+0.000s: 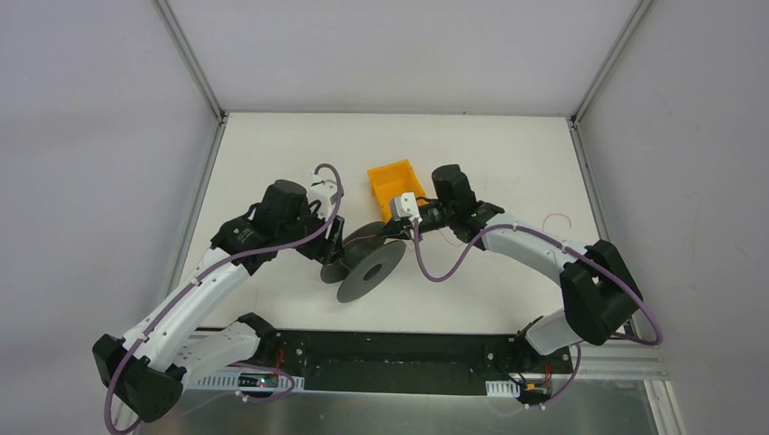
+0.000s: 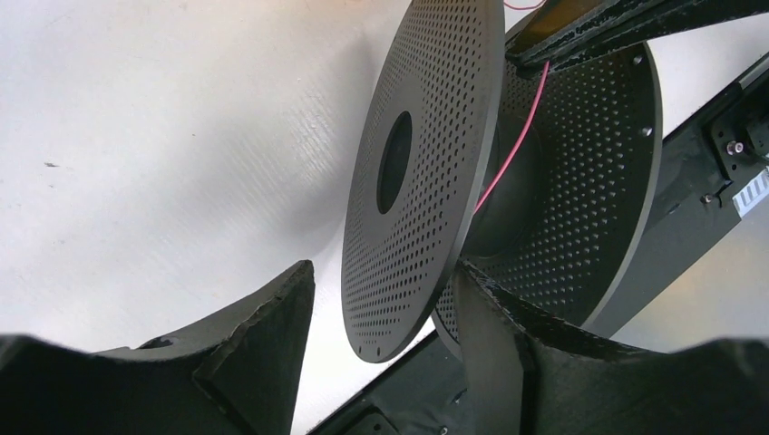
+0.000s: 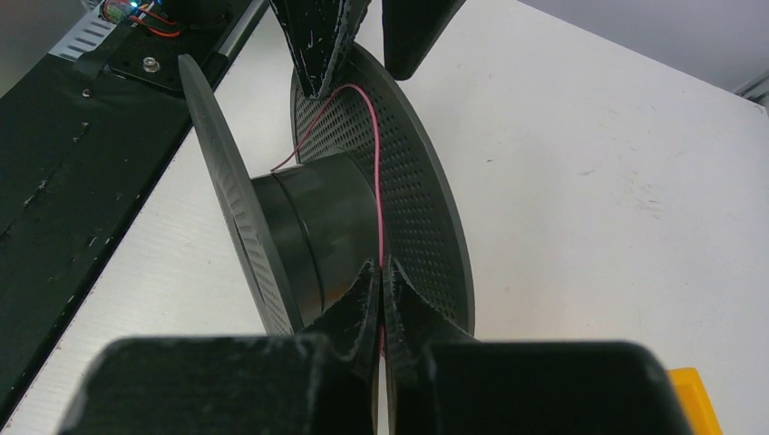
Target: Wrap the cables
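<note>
One thin reddish wire (image 3: 379, 181) runs from the right fingers (image 3: 363, 304), clamped on it, over the hub of the black perforated spool (image 3: 313, 227) towards the left fingers (image 2: 263, 335), spread astride a flange.

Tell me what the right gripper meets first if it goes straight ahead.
Probably the black cylindrical hub of the perforated black spool, just beyond the right gripper shut on the thin red cable.

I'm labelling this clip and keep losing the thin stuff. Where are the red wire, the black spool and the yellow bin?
red wire (image 3: 379, 204), right wrist view, straight stretch beside the hub.
black spool (image 2: 435, 109), left wrist view, near perforated disc.
yellow bin (image 1: 394, 181), top view, its inner floor.
</note>
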